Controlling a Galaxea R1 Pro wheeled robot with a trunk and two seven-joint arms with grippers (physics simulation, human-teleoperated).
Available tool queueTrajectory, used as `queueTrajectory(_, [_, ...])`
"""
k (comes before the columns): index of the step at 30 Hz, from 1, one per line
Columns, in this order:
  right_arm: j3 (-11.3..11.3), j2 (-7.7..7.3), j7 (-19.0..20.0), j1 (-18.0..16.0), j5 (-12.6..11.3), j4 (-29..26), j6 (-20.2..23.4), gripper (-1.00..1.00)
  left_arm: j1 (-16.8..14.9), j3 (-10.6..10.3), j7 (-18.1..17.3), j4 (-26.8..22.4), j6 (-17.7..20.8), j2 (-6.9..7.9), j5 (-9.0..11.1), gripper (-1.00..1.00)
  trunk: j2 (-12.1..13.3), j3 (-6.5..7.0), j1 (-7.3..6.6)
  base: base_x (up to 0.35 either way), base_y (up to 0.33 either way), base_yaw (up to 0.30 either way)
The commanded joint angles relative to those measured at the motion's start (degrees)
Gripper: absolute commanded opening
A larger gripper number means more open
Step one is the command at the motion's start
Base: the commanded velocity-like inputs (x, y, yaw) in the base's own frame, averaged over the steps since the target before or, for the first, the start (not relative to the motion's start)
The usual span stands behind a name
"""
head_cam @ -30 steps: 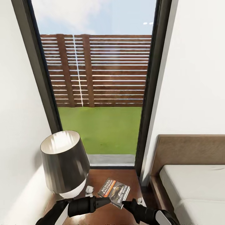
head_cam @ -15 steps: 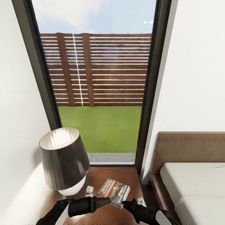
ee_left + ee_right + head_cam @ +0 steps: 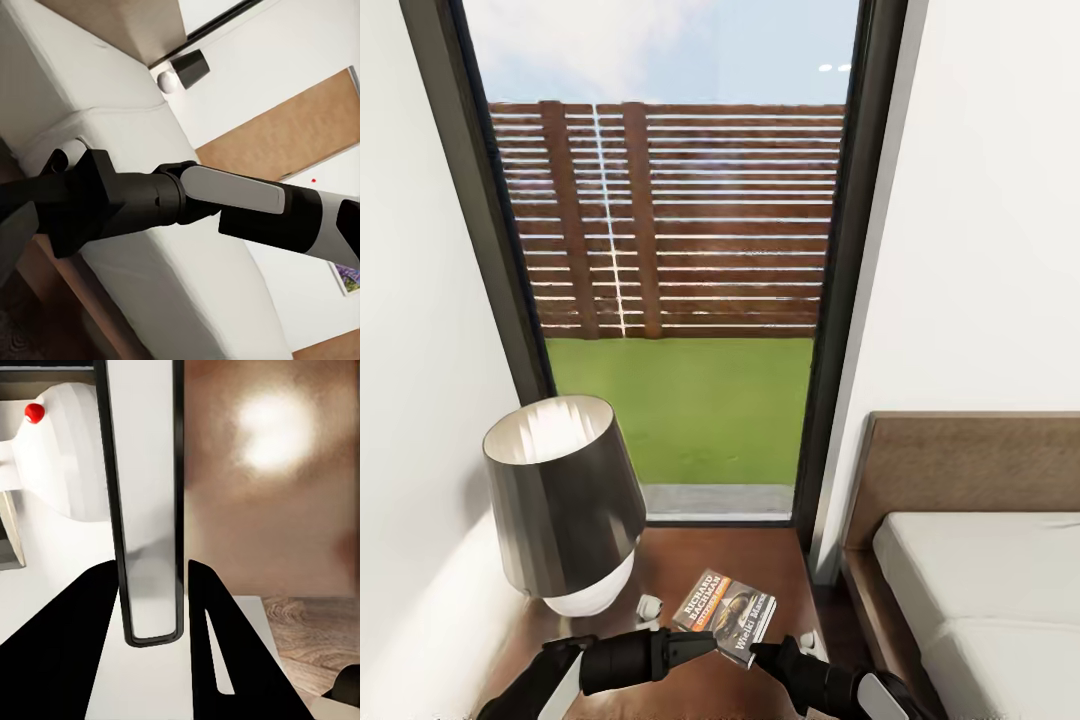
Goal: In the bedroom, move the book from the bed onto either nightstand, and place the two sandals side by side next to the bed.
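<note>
The book (image 3: 725,603), a dark paperback with an orange band, hangs tilted just above the dark brown nightstand (image 3: 690,560). My right gripper (image 3: 756,651) is shut on its near corner. In the right wrist view the book (image 3: 146,495) runs edge-on between the two black fingers (image 3: 217,645), with the glossy nightstand top (image 3: 270,495) behind. My left gripper (image 3: 698,645) points at the book's near left edge; its jaws are not clear. The bed (image 3: 980,580) lies to the right, and the left wrist view looks across the bed (image 3: 150,127) past my right forearm (image 3: 232,195). The two sandals are out of view.
A grey-shaded table lamp (image 3: 565,500) takes up the nightstand's left half. A tall dark-framed window (image 3: 680,300) is behind, white walls either side. The wooden headboard (image 3: 960,460) borders the nightstand's right.
The whole picture has slid up a little, so the camera moved. The book and both arms keep their places in the head view.
</note>
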Motion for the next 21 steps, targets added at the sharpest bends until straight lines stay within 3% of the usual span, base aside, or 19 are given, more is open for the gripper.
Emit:
queueTrajectory(1, [0.28, -0.03, -0.08, -0.03, -0.57, -0.02, 0.23, -1.0, -0.04, -0.34, -0.03, -0.01, 0.61, 0.08, 0.51, 1.0, -0.44, -0.24, 0.22, 0.0, 0.0, 0.0])
queueTrajectory(21, [0.28, -0.03, -0.08, -0.03, -0.56, -0.02, 0.23, -1.0, -0.04, -0.32, 0.03, -0.01, 0.61, 0.08, 0.51, 1.0, -8.46, -3.83, 4.61, 0.0, 0.0, 0.0])
